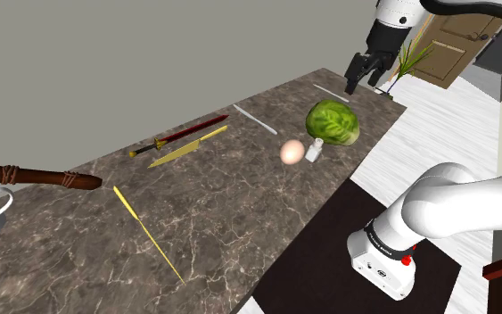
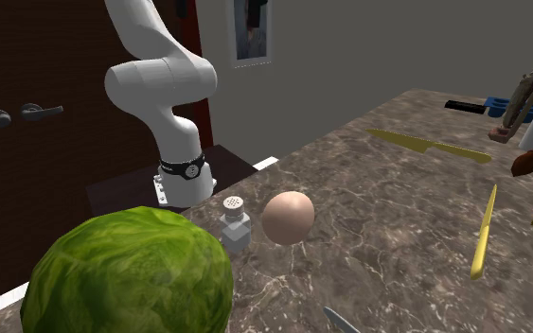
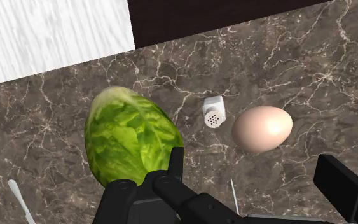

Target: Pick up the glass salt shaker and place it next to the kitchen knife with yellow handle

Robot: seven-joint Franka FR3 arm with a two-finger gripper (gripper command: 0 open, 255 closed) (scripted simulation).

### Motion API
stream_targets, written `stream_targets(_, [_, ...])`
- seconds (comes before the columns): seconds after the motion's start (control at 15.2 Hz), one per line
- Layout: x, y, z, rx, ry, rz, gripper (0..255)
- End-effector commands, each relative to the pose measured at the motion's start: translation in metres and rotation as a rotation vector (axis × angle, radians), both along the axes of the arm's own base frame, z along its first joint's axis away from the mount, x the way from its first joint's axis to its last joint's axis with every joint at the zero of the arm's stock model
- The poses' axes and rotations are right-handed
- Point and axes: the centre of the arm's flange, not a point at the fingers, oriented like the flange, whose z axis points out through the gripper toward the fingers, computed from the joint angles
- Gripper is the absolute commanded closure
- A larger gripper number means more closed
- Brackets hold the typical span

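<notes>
Zero contact so far: hovering high with gripper spread wide, holding nothing, presumably lining up over salt shaker squeezed between lettuce and egg near stand-side edge of countertop.

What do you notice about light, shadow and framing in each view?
Shoulder view: even light, with no clear cast shadow under the egg or the salt shaker on the marble counter. Second exterior view: the lettuce looms in the near corner, cut by the frame, and the egg's top is lit brighter. Wrist view: flat light, and the open black hand reads dark against the counter.
</notes>
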Motion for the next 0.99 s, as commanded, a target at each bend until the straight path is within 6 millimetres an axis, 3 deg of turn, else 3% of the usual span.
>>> stream_targets(0.0, [0.000,0.000,0.000,0.000,0.000,0.000,0])
stream_targets(0.92, [0.040,-0.048,-0.177,0.109,0.010,0.000,0])
